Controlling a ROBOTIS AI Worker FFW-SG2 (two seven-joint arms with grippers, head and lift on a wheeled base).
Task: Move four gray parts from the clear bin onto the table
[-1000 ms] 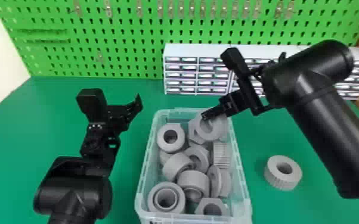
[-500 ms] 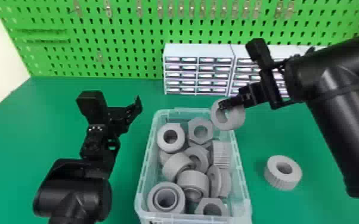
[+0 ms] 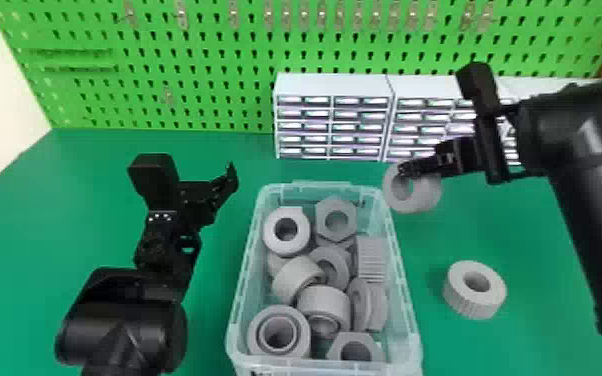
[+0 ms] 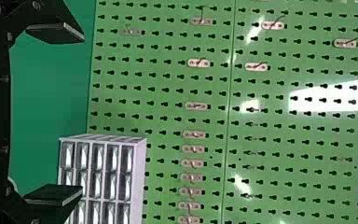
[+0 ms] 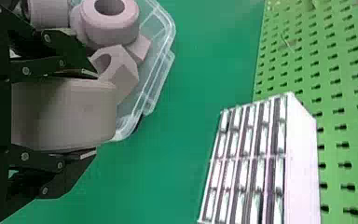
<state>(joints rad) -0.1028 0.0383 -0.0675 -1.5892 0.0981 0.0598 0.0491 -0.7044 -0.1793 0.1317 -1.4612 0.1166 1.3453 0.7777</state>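
Beside the clear bin's (image 3: 252, 275) far right corner, a held ring (image 3: 425, 195) hung in the right jaws

At the end of the right arm (image 3: 575, 215), the jaws were closed on the gray ring from opposite sides, one finger lying across its face near the hole. The left jaws stood wide apart and empty, with the left arm (image 3: 120, 325) to the other side of the bin.

Out on the desk (image 3: 525, 235) lay one ribbed ring (image 3: 470, 305), flat, its hole upward. The rest of the gray parts, a hex nut (image 3: 336, 204) near the far end among them, were piled in the bin. The held ring was probably the second of the four.

The likeliest trouble was the rim. How high the ring hung above it could not be judged, and lowering too soon might have knocked the wall or dragged the bin. The ring was also tilted, its hole facing sideways; let go like that, it could have landed on its curved side and rolled off. A drop too near the ribbed ring might have bumped it. Because the hold seemed to bear on two opposite faces, a hard knock could have twisted the ring loose. Coming down well apart from both, and releasing low, looked safest.
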